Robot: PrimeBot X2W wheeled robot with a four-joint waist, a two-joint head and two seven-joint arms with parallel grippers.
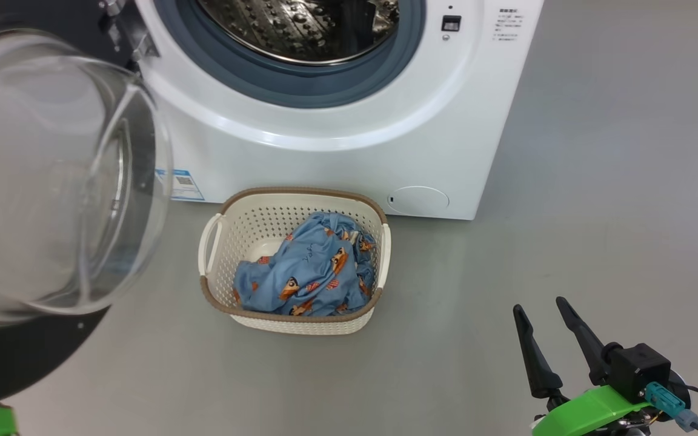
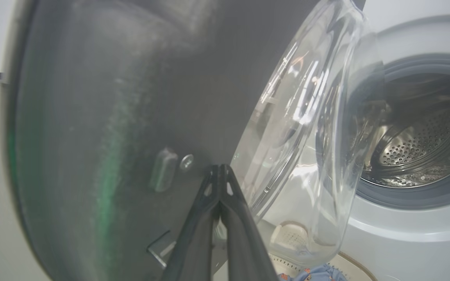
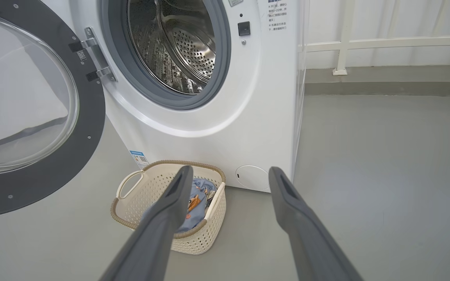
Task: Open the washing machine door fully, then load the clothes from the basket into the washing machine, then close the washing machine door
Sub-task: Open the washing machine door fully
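One basket (image 1: 300, 324) sits on the grey floor (image 1: 597, 212), just in front of the washing machine (image 1: 337, 163). All the clothes (image 1: 306, 266) lie inside the basket, a blue heap with little orange pictures. The washing machine door (image 3: 92, 128) stands wide open on the robot's left. Its see-through glass bowl (image 1: 52, 181) bulges out toward the head camera. The shiny steel drum (image 1: 300, 30) shows through the round hole.

The right gripper (image 1: 538, 306) is off to the right of the basket, well apart from it. Its fingers are spread wide and hold nothing.

The left gripper (image 2: 220, 168) is up close to the inner side of the door, beside the glass bowl. Its fingers are pressed tight together with nothing between them. It is not clear whether the tips touch the door.
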